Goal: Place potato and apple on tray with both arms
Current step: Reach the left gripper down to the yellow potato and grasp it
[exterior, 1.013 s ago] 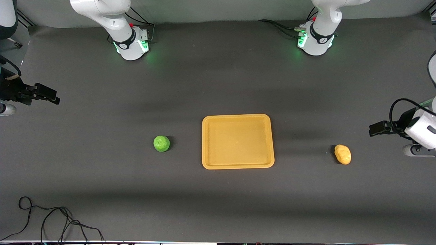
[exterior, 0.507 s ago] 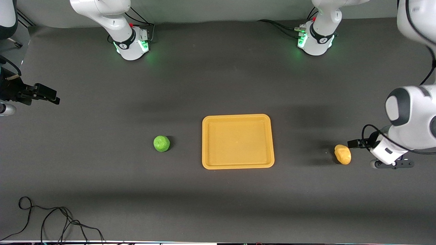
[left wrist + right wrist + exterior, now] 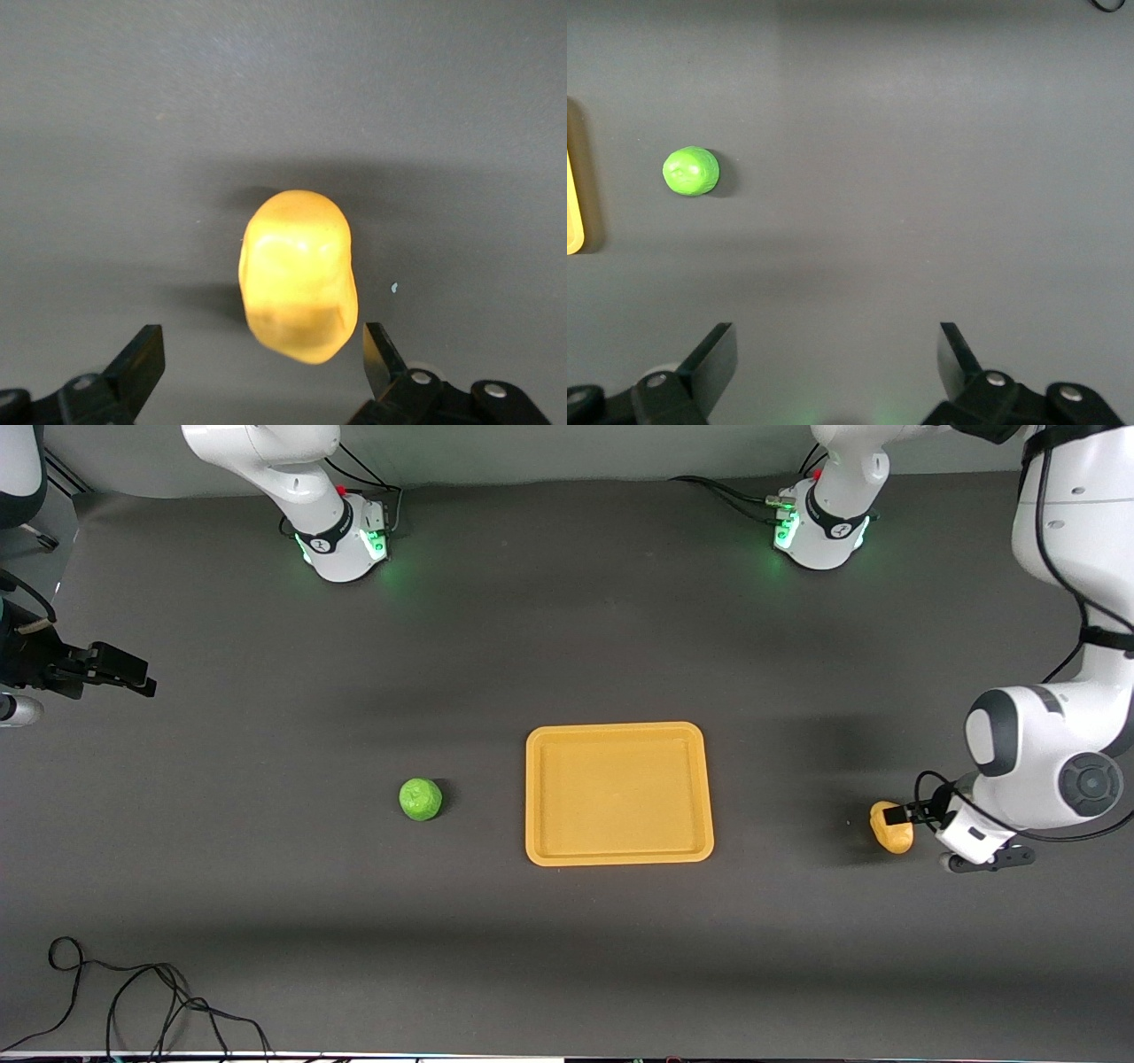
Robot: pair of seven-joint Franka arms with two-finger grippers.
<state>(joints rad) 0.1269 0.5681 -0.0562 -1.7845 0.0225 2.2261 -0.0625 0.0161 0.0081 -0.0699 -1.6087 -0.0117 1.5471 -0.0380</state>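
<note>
Big dark grey counter (image 3: pixel 567 957), flat and dull, under everything. Two white arms with green lights at the bases along the top of the front view. Yellow-orange tray (image 3: pixel 619 856) in the middle of the counter, flat, plastic, with round corners, a low rim and nothing in it. Only a thin strip of tray rim (image 3: pixel 572 221) in the right wrist view, and no tray at all in the left wrist view. Left gripper (image 3: pixel 902 816) low over the potato (image 3: pixel 889 829) near the left arm's end of the counter, with part of the potato hidden under it in the front view. Much clearer in the left wrist view: left gripper (image 3: pixel 263 365) with fingers (image 3: pixel 142 359) spread wide, one on each side of the potato (image 3: pixel 299 274), not touching it. Potato lumpy, oval, smooth and shiny yellow, alone on the counter, well apart from the tray. Right gripper (image 3: pixel 124 676) waiting up over the right arm's end of the counter, well apart from the apple (image 3: pixel 420 799). In the right wrist view, right gripper (image 3: pixel 835 363) fingers (image 3: pixel 713 356) wide apart with nothing between. Apple (image 3: pixel 690 171) small, round, bright green and a bit bumpy, near the tray toward the right arm's end. Thin black cable (image 3: pixel 133 992) curled in loops at the counter corner nearest the front camera.
</note>
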